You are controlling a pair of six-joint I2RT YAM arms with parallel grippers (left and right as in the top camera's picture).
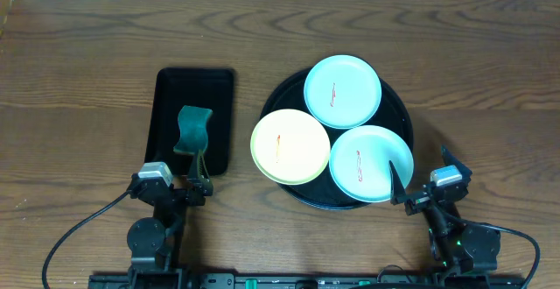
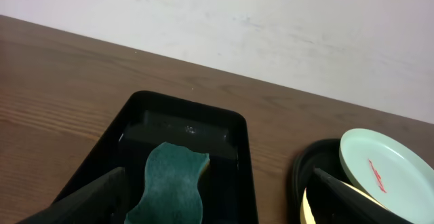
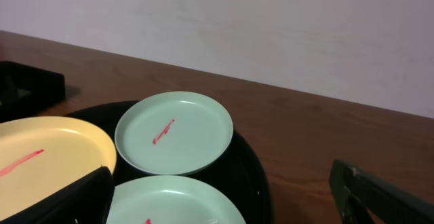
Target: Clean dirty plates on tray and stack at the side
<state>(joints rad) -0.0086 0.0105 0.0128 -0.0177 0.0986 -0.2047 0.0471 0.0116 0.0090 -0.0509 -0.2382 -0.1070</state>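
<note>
**Three dirty plates (image 1: pixel 342 92) sit on the round tray (image 1: pixel 405 114)**
Your left end effector (image 2: pixel 218 176) and right end effector (image 3: pixel 222 173) are both wide open and hold nothing. Two plates are green and one is yellow, each with a red streak. A green sponge (image 1: pixel 193 130) lies in the small tray (image 1: pixel 171 96) on the desk (image 1: pixel 87 79).

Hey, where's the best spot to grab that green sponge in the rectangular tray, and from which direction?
Pinch the sponge across its shorter width near the middle, coming straight down. It lies flat in the small black tray, whose raised walls would likely block a sideways approach.
</note>
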